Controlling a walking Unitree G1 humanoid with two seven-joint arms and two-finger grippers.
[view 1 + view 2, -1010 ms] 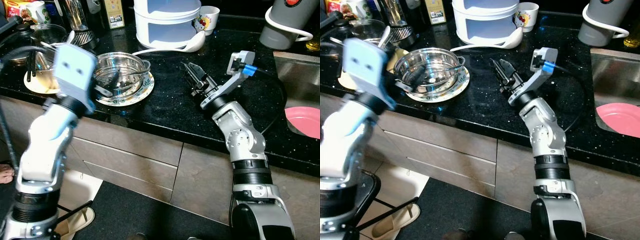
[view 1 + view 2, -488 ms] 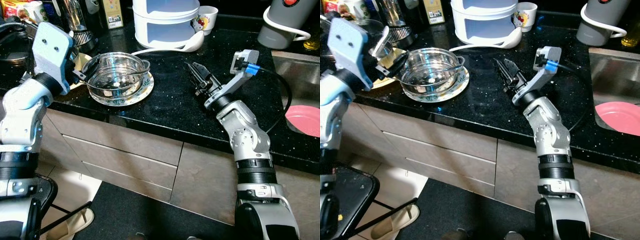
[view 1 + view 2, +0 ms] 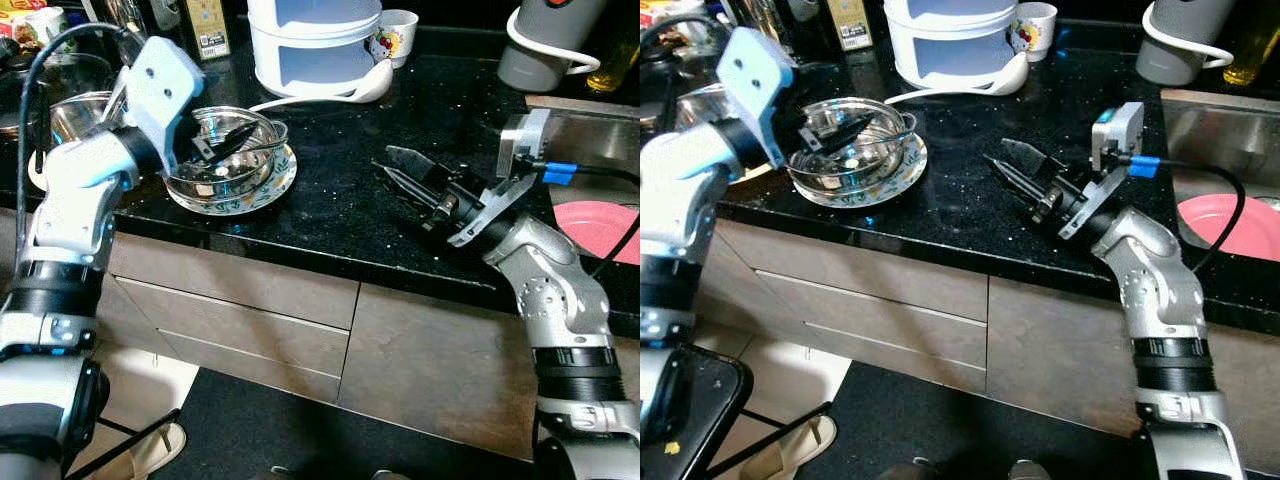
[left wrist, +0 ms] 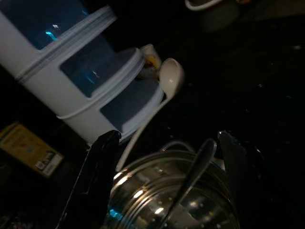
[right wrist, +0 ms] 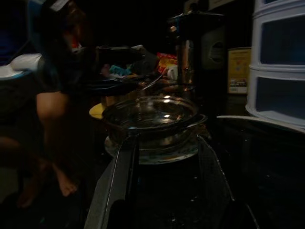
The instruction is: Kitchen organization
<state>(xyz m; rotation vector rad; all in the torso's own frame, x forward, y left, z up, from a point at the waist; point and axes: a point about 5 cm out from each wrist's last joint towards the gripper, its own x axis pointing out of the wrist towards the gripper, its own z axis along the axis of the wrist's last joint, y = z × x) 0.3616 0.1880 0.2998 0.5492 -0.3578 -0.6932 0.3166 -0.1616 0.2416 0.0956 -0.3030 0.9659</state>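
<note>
Left claw [image 3: 222, 142], fingers spread, hangs over the steel bowl [image 3: 225, 160]; right claw [image 3: 400, 172], also parted, lies well apart across the black tabletop [image 3: 330, 200], pointing bowlward.

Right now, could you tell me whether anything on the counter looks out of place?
The white ladle lies loose on the black counter, its bowl against the white steamer. Otherwise nothing looks spilled or damaged.
</note>
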